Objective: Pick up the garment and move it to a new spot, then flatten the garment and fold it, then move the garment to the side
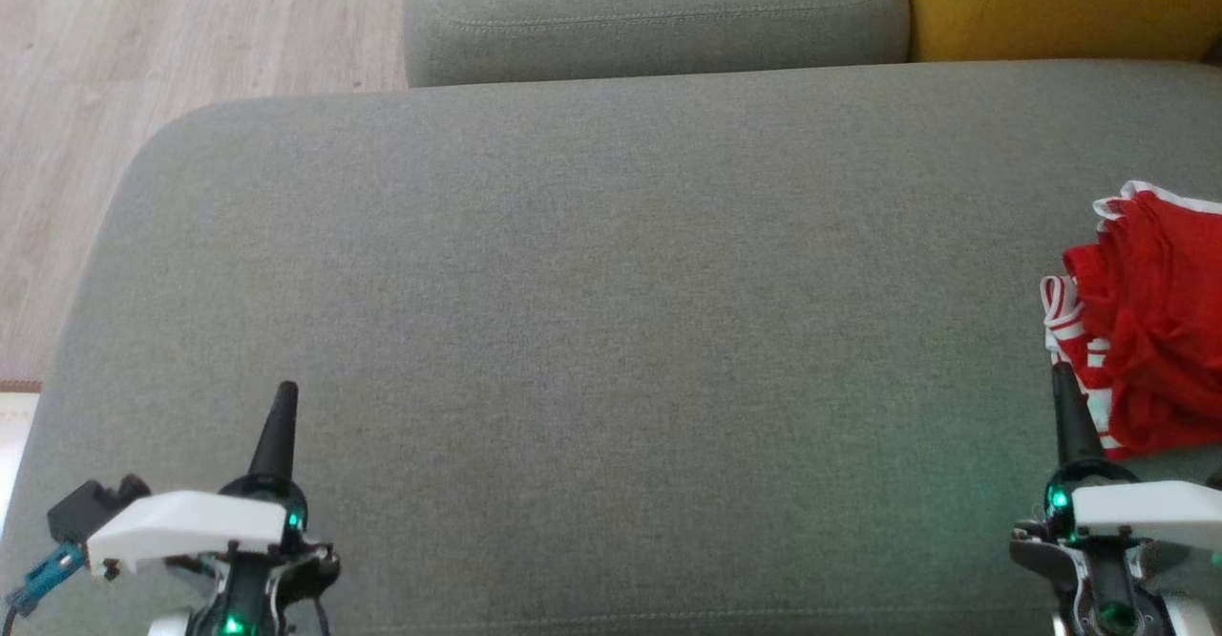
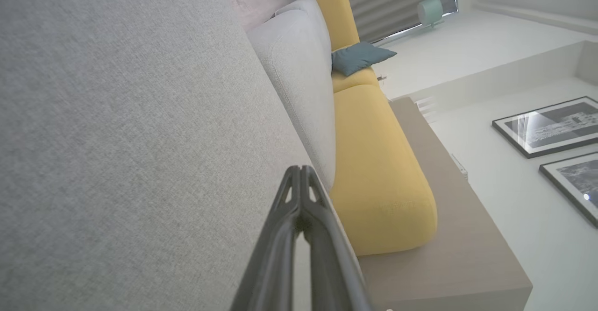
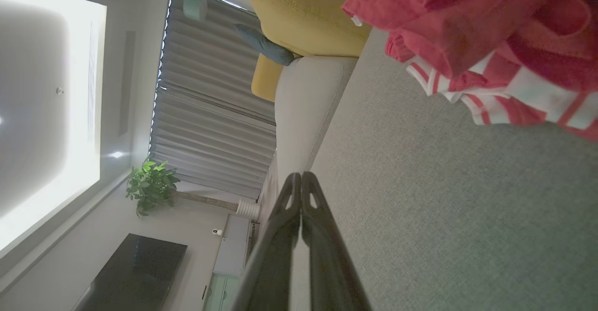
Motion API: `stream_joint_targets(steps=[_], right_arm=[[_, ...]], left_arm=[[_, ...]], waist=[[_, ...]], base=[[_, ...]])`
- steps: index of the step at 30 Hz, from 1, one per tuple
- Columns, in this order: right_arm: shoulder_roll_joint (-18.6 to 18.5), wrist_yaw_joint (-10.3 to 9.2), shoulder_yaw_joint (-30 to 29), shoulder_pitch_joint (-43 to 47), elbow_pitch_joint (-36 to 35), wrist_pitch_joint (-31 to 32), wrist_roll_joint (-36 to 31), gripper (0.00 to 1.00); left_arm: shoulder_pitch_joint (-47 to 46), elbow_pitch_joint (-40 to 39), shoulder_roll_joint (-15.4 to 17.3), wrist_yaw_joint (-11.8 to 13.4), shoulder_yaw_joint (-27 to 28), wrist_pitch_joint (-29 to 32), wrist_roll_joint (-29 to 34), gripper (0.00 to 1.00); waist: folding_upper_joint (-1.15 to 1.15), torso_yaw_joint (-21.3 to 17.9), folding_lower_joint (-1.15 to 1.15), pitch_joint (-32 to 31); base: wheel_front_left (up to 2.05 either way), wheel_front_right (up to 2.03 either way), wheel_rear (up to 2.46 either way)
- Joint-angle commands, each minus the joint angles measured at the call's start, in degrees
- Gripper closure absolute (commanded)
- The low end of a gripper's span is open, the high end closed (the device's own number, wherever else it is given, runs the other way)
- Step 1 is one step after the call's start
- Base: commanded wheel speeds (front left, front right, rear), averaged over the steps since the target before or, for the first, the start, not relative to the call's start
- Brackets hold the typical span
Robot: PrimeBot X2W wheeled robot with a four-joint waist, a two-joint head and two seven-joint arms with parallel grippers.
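A crumpled red garment (image 1: 1150,330) with red-and-white striped trim lies in a heap at the right edge of the grey sofa seat (image 1: 611,330). My right gripper (image 1: 1062,373) is shut and empty, its tip just left of the heap's striped edge, close beside it. In the right wrist view the garment (image 3: 486,35) lies to the upper right, apart from the shut right gripper (image 3: 301,176). At the seat's front left, far from the garment, my left gripper (image 1: 285,392) is shut and holds nothing; the left wrist view shows the left gripper (image 2: 299,170) closed over bare grey fabric.
A grey back cushion (image 1: 654,10) and a yellow cushion (image 1: 1060,1) border the far side of the seat. Pale wood floor (image 1: 143,63) lies beyond the seat's left edge. A teal pillow (image 2: 359,56) rests on the yellow sofa.
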Motion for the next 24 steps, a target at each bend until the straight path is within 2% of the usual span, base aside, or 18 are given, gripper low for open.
stream_joint_targets(steps=[1, 24], right_arm=[[-1.0, -0.03, 0.8, -3.5, -1.5, 0.3, 1.9, 1.00], [-1.0, -0.04, 0.2, -5.7, 1.1, 1.8, 16.9, 1.00]], left_arm=[[-3.3, -1.6, 0.3, -0.7, 2.4, 0.3, -1.7, 1.00], [-4.5, -1.0, -0.7, -2.3, 5.8, 3.5, -16.2, 1.00]], waist=[[0.00, 0.0, 0.00, 0.0], [0.00, -0.2, 0.00, 0.2]], base=[[0.00, 0.00, 0.00], [0.00, 0.00, 0.00]])
